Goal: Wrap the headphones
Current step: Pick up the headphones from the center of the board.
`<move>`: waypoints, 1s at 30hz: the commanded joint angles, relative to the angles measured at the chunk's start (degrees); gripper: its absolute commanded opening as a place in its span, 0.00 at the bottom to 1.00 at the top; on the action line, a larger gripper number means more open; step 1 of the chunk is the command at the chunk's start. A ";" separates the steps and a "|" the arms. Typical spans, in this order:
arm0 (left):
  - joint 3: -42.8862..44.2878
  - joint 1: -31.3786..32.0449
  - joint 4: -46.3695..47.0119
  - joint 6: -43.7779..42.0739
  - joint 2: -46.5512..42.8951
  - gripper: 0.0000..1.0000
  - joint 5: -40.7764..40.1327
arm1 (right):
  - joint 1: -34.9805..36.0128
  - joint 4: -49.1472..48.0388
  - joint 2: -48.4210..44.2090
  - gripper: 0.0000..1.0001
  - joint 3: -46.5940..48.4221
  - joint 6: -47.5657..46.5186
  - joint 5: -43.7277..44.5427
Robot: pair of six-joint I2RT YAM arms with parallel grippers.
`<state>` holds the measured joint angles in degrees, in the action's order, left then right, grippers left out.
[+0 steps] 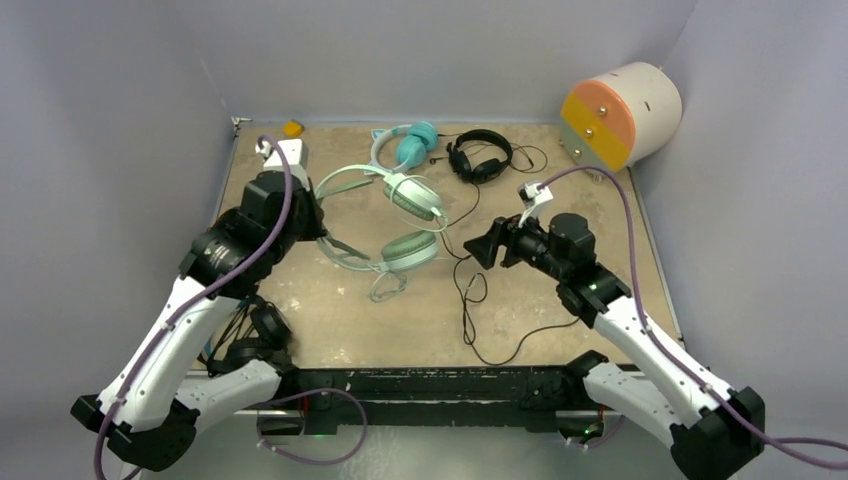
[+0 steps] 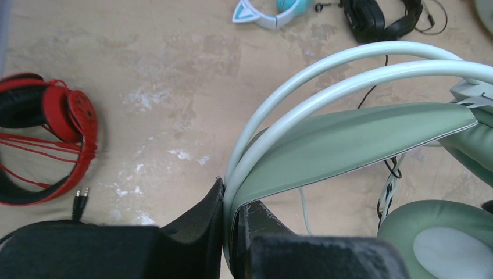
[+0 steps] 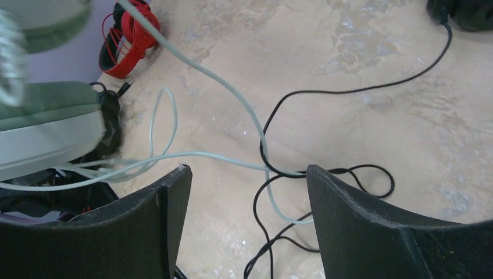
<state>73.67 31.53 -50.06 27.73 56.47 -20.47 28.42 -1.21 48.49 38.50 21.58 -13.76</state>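
The mint-green headphones hang above mid-table, ear cups to the right. My left gripper is shut on their headband, the band pinched between the fingertips. Their pale cable trails right and crosses a black cable. My right gripper is open and empty, hovering high above both cables. The teal cat-eared headphones and the small black headphones lie at the back. The red headphones lie to the left, hidden under my left arm in the top view.
A cream drum with an orange face stands at the back right corner. A small orange object sits at the back left. A black cable loops towards the front edge. Another black headset lies under my left arm.
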 commanded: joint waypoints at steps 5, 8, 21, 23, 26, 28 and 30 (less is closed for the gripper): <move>14.87 -0.06 -1.17 -0.74 -0.98 0.00 -3.31 | -0.22 -5.82 12.23 0.76 1.12 2.99 1.19; 19.03 -0.07 -2.62 0.25 -0.61 0.00 -3.06 | -0.22 -4.03 15.86 0.80 2.25 4.95 4.74; 28.13 -0.07 1.99 -4.12 -4.25 0.00 -25.72 | -0.20 -7.20 32.09 0.80 9.66 13.56 2.48; 28.56 -0.01 2.25 -4.82 -4.88 0.00 -27.46 | -0.21 -10.10 33.94 0.79 9.66 13.66 -1.40; 29.15 0.02 2.43 -6.15 -5.50 0.00 -32.46 | -0.15 -14.50 36.95 0.73 9.61 11.68 -10.19; 29.06 -0.02 3.89 -8.06 -6.22 0.00 -34.79 | 0.90 -15.84 39.06 0.73 10.00 10.34 -13.59; 28.63 0.02 5.38 -10.04 -6.89 0.00 -37.14 | 2.63 -10.54 41.77 0.75 12.94 9.03 -11.65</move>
<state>100.20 31.55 -54.81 20.16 51.00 -49.67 28.75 -12.05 87.02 46.46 33.19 -19.64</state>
